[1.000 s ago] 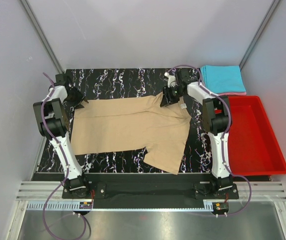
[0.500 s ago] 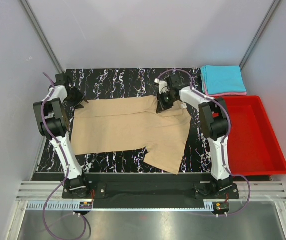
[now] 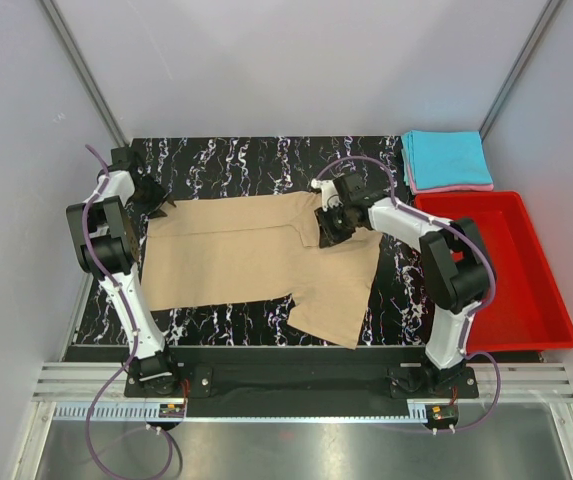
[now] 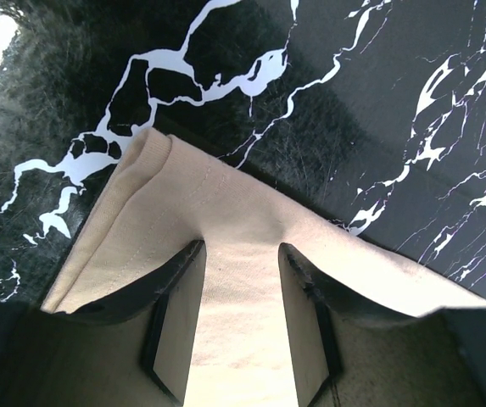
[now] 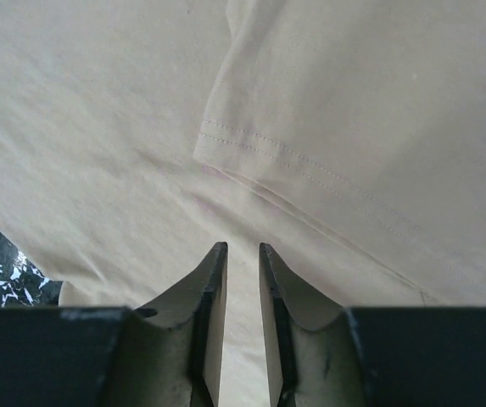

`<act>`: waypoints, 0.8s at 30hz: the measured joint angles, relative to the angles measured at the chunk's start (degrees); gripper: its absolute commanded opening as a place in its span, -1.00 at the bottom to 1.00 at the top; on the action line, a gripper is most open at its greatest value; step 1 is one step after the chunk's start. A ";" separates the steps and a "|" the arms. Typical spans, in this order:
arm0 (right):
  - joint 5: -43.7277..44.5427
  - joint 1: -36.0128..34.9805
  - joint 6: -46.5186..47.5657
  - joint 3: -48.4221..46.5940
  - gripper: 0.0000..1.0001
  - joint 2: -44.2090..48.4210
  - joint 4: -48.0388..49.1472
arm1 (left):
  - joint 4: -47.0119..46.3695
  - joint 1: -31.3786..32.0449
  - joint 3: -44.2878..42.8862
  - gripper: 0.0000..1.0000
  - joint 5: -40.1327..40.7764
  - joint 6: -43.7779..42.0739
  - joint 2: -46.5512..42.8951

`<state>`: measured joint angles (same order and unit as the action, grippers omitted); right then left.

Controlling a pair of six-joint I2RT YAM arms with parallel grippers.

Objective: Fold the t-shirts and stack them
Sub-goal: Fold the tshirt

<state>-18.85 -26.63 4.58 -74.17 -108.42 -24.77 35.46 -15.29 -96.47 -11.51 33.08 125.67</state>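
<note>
Over the tan cloth t-shirt (image 3: 246,250) near its sleeve hem, the right gripper (image 5: 241,248) is partly open; the left gripper (image 4: 241,246) straddles its far-left corner, grip unclear.

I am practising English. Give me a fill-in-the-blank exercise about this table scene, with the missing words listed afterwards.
1. The folded cyan t-shirt lies on top of a ____ one.
2. The plastic bin near the right arm is ____ in colour.
3. The tan t-shirt is spread on a black table with ____ veins.
4. The left claw sits at the tan t-shirt's far ____ corner.

Missing words: pink; red; white; left.
</note>
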 measured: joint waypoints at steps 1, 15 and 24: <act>0.33 0.00 -0.09 0.22 -0.37 0.70 0.00 | 0.22 -0.02 -0.17 -0.06 0.02 -0.02 0.09; 6.91 9.38 -8.50 -23.50 -0.11 -8.37 -0.48 | 0.96 -0.26 -0.59 -0.05 -0.07 -0.11 0.20; 7.52 14.23 -8.98 -43.80 -0.11 -25.66 -4.44 | 1.68 -0.31 -1.46 -0.05 -0.15 -0.17 0.76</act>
<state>-11.33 -12.40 -4.40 -117.97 -134.08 -29.21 37.15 -15.59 -97.93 -11.66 32.91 126.43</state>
